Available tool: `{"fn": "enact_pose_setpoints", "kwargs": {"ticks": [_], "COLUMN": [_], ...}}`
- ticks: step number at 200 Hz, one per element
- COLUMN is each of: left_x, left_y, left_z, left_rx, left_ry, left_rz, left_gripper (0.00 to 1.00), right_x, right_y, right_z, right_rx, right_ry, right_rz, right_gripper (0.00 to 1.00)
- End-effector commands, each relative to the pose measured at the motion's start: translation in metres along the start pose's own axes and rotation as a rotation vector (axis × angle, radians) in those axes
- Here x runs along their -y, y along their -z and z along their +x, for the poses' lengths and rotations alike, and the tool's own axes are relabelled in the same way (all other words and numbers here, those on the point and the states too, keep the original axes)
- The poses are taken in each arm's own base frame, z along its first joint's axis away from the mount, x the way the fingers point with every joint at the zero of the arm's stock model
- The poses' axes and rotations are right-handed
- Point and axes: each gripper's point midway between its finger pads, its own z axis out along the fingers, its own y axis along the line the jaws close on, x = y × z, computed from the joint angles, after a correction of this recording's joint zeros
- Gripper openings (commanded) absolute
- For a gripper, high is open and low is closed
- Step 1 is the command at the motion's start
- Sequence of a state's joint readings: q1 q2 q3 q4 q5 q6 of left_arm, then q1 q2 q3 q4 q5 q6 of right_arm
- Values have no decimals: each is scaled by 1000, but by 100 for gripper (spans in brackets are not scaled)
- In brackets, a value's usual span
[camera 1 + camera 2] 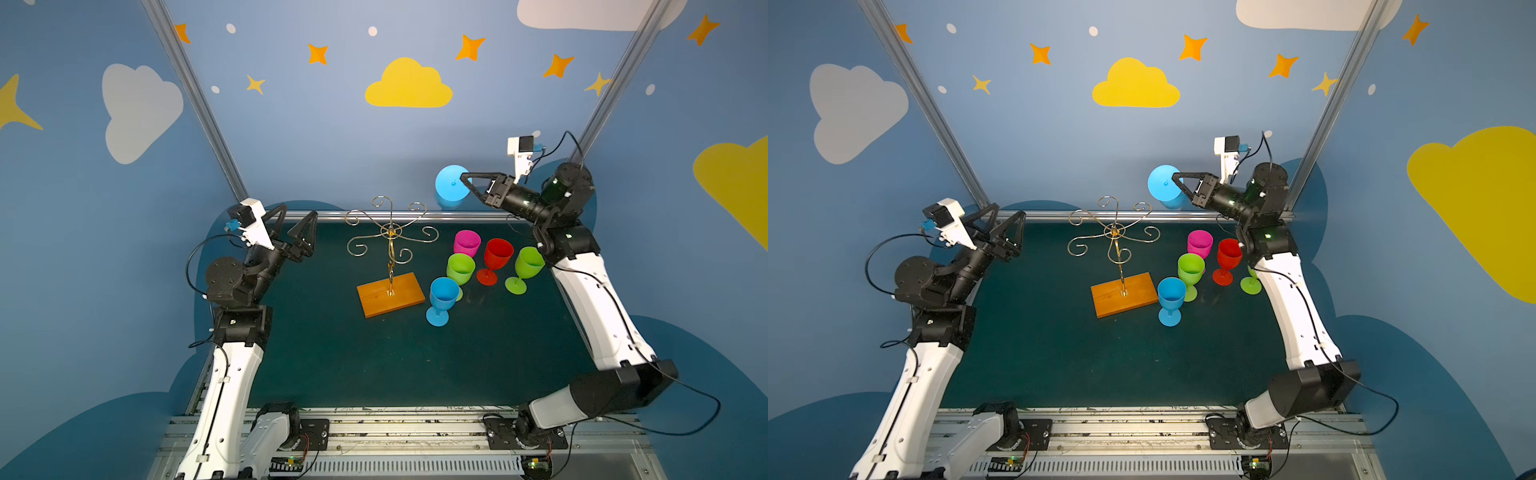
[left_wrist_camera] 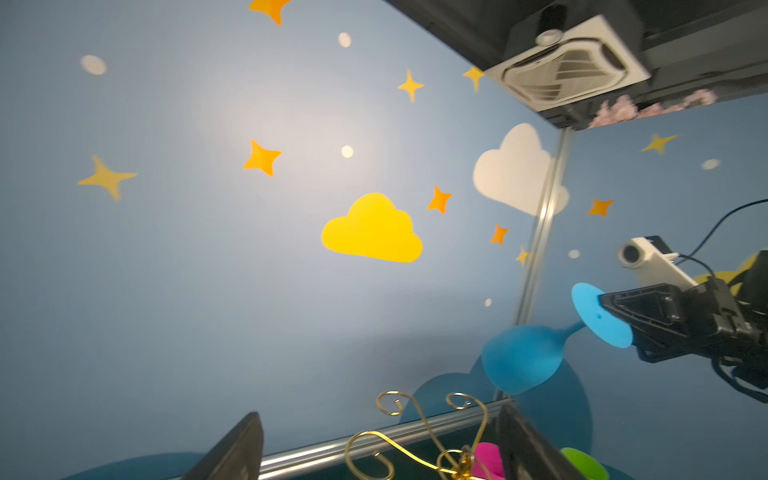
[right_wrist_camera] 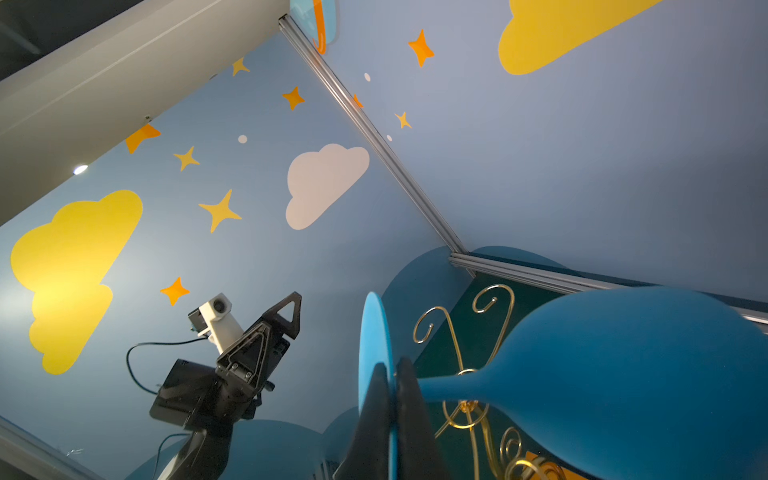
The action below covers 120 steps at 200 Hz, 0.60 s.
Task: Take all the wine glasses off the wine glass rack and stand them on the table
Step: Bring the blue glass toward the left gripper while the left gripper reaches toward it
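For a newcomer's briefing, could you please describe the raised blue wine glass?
Find the gold wine glass rack on the table. Up and right of it in a top view, the right gripper holds the blue wine glass aloft by its foot, bowl lowermost; the other blue glass stands upright.

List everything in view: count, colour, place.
wine glass rack: 1, gold wire, wooden base, mid-mat, no glasses hung
held wine glass: 1, blue, aloft near back rail
standing blue wine glass: 1, blue, beside rack base
green wine glasses: 2, green, right of rack
red wine glass: 1, red, between the greens
pink wine glass: 1, pink, behind them
mat: 1, dark green, tabletop
left gripper: 1, black, open, left of rack
right gripper: 1, black, shut on held wine glass's foot
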<state>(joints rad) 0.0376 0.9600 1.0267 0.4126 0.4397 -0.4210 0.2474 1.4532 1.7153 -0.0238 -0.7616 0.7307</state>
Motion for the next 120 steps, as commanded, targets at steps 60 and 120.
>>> {"fn": "enact_pose_setpoints", "kwargs": {"ticks": [60, 120], "left_x": [149, 195], "left_y": [-26, -37], "left_z": [6, 29], "left_rx": [-260, -350], "left_ry": [212, 289], "left_rz": [740, 929], "left_gripper": [70, 68], "right_x": [-63, -99], "right_y": [33, 27], "right_z": [45, 61], "right_rx": [-66, -110], "right_ry": [241, 293], "right_rz": [-20, -122], "right_gripper": [0, 0]}}
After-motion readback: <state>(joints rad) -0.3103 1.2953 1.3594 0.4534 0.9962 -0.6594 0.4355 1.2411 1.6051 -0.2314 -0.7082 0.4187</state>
